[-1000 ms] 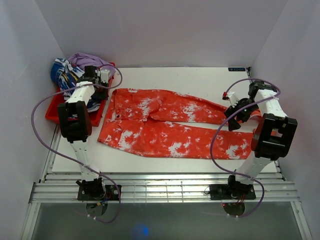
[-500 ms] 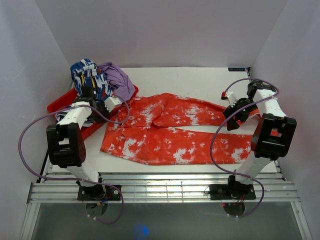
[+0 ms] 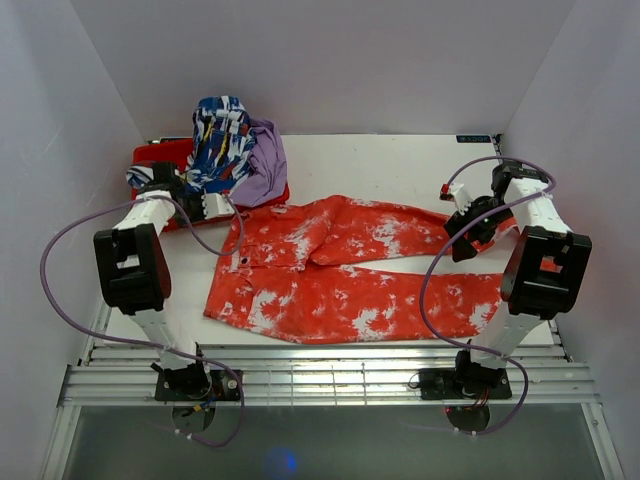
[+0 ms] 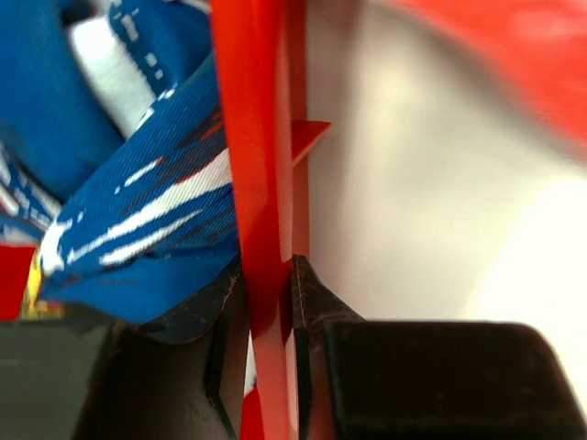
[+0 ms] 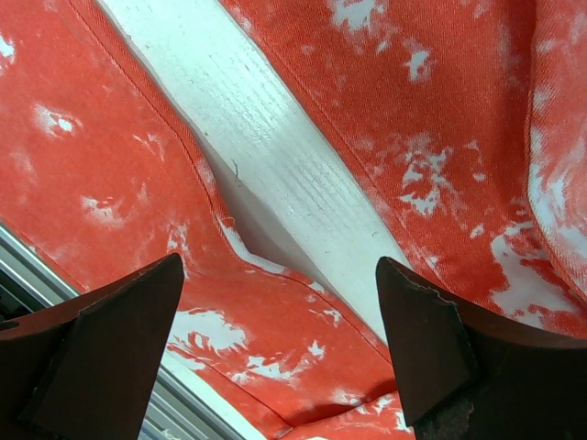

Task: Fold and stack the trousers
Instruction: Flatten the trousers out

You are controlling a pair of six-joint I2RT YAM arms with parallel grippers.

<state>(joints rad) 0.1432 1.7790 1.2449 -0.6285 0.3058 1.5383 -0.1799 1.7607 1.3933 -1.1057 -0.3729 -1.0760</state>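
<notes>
The orange-red tie-dye trousers (image 3: 340,270) lie flat across the white table, waistband to the left, legs running right. My left gripper (image 3: 205,205) is at the back left, shut on the rim of a red tray (image 3: 158,154). In the left wrist view both jaws (image 4: 271,275) pinch the tray's thin red wall (image 4: 252,137). My right gripper (image 3: 462,238) hangs open above the leg ends. In the right wrist view its fingers (image 5: 280,270) stand wide over the trousers (image 5: 459,110) and the strip of bare table (image 5: 275,137) between the two legs.
The red tray holds a blue-and-white patterned garment (image 3: 220,140) and a purple garment (image 3: 264,165), both piled high and leaning over the tray's right side. The blue-and-white garment (image 4: 138,211) fills the left of the left wrist view. White walls close in the table.
My left arm has swung the red tray with its garments from the far left toward the back and right. The trousers' waistband end has shifted and rumpled. The right arm has barely moved.
</notes>
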